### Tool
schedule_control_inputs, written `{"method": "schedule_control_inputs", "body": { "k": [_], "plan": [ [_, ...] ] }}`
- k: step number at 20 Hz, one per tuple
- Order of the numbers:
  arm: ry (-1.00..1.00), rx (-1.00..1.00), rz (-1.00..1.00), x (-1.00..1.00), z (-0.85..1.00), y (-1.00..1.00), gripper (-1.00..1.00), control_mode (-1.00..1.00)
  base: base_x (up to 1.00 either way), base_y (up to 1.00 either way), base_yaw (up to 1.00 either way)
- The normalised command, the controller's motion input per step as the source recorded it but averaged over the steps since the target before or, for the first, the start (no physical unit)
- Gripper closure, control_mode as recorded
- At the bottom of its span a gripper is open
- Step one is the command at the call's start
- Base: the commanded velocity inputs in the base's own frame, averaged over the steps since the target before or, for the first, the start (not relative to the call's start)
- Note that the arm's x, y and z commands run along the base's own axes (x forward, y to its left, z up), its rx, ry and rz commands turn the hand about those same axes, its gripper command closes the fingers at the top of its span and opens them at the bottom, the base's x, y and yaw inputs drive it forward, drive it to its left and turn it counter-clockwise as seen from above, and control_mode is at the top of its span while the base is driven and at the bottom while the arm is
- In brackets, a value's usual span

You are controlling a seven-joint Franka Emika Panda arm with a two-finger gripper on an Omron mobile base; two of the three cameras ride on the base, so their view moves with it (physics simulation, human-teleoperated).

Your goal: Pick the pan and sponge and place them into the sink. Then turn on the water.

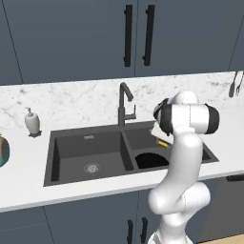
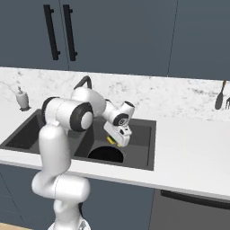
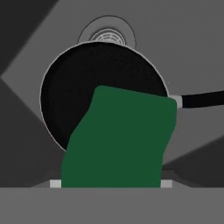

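- The arm (image 1: 183,157) is glossy white, built of thick, rounded tube-like links with a smooth shell.
- Its joints are dark: a black band rings the bulbous elbow housing (image 1: 188,118) in the left base view, with black end caps on either side.
- In the right base view a round dark disc caps the joint (image 2: 80,118), and a smaller dark ring marks the wrist (image 2: 121,119).
- The pincer (image 2: 120,140) has a boxy white body.
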Motion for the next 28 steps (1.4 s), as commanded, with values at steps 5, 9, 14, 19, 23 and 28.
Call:
{"method": "schedule_control_inputs", "body": {
  "k": [5,9,14,19,23,28],
  "plan": [
    [0.14,0.0,0.0,0.2,-0.35,0.34,1.0,-1.0,0.0,0.0,0.0],
    [0.02,0.0,0.01,0.18,-0.71,0.07,1.0,-1.0,0.0,0.0,0.0],
    [0.0,0.0,0.06,0.12,-0.91,0.0,1.0,-1.0,0.0,0.0,0.0],
    [-0.03,0.0,0.07,0.43,-0.6,0.06,1.0,-1.0,0.0,0.0,0.0],
    [-0.1,-0.02,0.09,0.57,-0.52,0.12,1.0,-1.0,0.0,0.0,0.0],
    [-0.17,-0.03,0.1,0.42,-0.75,0.03,1.0,-1.0,0.0,0.0,0.0]
  ]
}}
